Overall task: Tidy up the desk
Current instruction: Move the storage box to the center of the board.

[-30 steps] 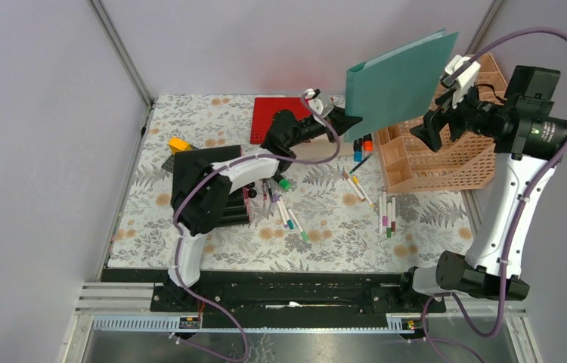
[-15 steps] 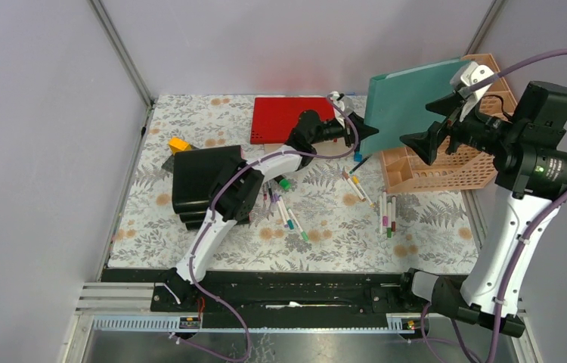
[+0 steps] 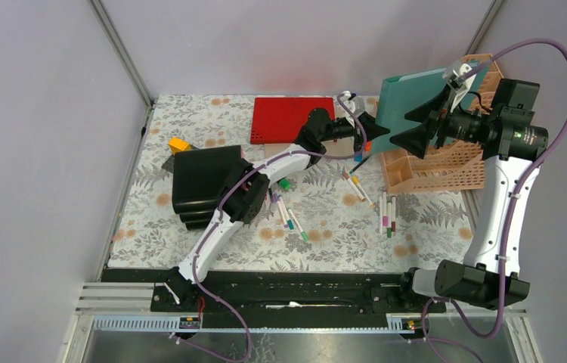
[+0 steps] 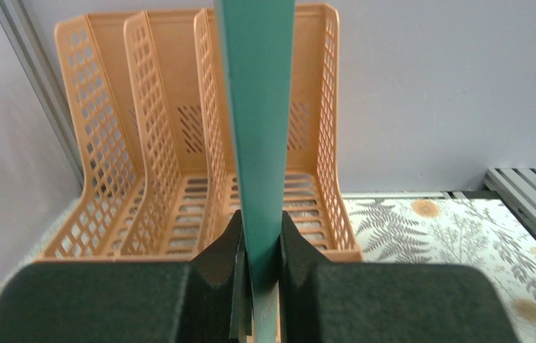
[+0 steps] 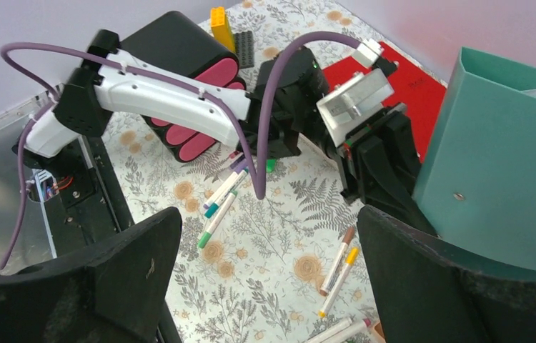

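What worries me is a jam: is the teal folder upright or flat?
Upright: the teal folder stands on edge, pinched in the left hand.

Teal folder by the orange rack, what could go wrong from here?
The left gripper pinches the teal folder only at one edge, so the folder might pivot or slip. In the left wrist view it lines up close to a divider of the orange rack, so it may catch there rather than slot in. The open right gripper sits close and could knock it.

Flat rectangular desk (image 3: 333, 231), pale cloth w/ grey fern leaves & small orange flowers, lies level; top cluttered at centre & far edge.
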`<state>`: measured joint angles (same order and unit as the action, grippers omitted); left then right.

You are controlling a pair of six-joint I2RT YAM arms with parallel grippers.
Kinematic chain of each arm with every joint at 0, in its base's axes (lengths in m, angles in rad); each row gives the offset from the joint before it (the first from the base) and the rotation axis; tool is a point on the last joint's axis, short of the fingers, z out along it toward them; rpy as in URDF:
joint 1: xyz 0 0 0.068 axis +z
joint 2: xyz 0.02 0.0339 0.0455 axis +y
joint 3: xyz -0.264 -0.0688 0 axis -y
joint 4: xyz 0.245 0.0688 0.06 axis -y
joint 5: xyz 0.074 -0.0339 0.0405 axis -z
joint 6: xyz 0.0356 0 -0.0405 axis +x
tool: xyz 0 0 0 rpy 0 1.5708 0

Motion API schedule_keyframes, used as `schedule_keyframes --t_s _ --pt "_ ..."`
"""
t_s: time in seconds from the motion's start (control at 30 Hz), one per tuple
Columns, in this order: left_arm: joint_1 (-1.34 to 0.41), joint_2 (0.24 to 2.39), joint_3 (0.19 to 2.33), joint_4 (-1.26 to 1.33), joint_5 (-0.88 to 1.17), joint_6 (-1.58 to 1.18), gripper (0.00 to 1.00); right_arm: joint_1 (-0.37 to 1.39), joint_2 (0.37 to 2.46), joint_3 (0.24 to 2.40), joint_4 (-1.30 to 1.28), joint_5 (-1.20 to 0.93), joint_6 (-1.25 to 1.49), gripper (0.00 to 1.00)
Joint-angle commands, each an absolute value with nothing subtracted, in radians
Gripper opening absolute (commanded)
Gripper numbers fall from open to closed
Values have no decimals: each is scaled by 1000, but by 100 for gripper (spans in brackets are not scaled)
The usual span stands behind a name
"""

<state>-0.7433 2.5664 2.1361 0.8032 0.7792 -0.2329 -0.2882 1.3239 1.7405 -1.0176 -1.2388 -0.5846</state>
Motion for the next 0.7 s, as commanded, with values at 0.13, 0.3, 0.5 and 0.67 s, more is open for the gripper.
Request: schedule_keyframes --t_s 0.13,0.3,0.5,0.67 --pt "-794 2674 2358 850 729 -154 0 -285 1320 1738 -982 -1374 -584 100" --pt "-804 2678 2346 912 653 -166 0 -285 1325 1773 -1167 -1206 -792 100" --pt "-783 2560 2186 1011 569 -185 0 -285 1265 1683 -1311 -993 -939 97" --pt "-740 2428 2015 1131 550 -259 0 -285 1185 1544 -1281 -882 -934 94"
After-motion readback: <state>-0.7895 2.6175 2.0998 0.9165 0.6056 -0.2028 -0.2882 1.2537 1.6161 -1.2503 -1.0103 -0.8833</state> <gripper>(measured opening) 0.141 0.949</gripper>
